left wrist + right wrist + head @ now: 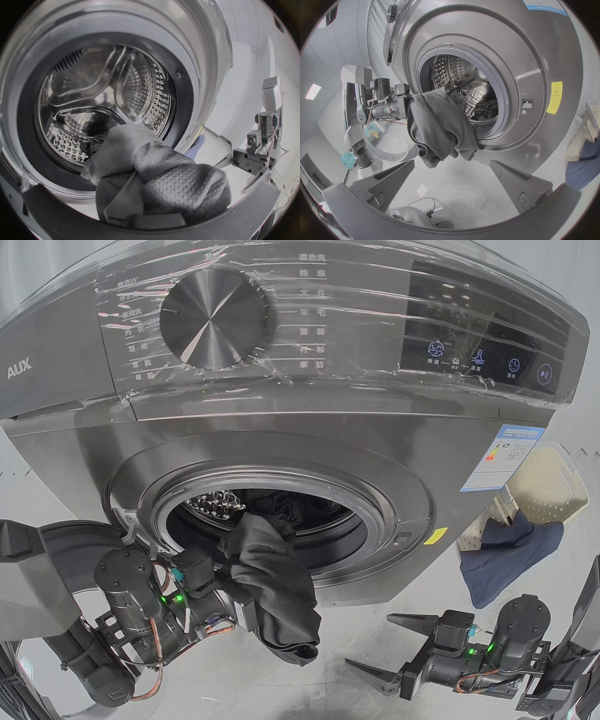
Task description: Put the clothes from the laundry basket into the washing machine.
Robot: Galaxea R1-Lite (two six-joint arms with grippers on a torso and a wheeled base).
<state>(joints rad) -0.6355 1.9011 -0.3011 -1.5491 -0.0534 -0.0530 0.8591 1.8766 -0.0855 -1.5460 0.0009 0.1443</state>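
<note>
In the lower left of the head view the left pincer is gripping a dark grey garment, which is hanging just before the open mouth of the washing machine at centre, its top edge reaching over the door rim while other dark clothes are lying inside the drum. In the lower right the right pincer is gaping wide and holding nothing. At the right edge a navy garment is draping over the laundry basket.
</note>
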